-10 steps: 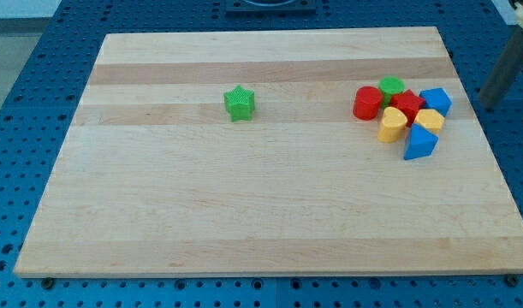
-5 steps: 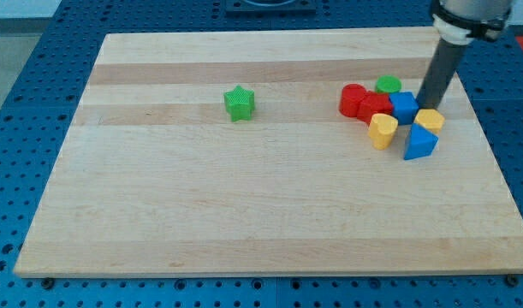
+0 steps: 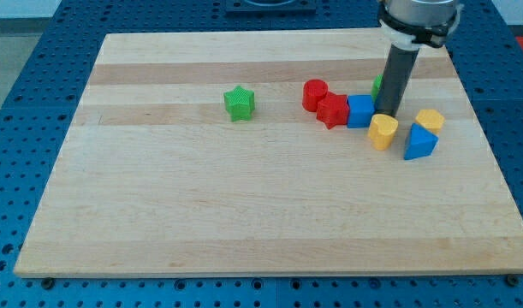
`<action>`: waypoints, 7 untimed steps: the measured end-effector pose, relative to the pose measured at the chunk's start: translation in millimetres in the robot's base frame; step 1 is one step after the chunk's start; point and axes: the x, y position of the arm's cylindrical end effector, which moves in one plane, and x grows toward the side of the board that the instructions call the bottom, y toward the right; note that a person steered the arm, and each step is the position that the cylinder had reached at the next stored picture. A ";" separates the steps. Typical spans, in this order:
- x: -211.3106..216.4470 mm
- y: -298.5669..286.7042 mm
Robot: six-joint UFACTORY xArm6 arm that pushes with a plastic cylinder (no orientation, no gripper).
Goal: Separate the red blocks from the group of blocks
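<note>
My tip [image 3: 388, 115] just right of blue block [image 3: 360, 111], red blocks [image 3: 323, 103] beyond.

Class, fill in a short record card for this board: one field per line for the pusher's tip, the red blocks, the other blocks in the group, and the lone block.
Tip: my tip, right of the blue cube
Red blocks: red cylinder, red star, touching
Behind rod: green block, mostly hidden
Others: yellow block, yellow block at right, blue wedge
Lone: green star
</note>
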 end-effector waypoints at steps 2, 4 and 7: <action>8.7 -32.9; 18.3 -64.4; 13.5 -114.7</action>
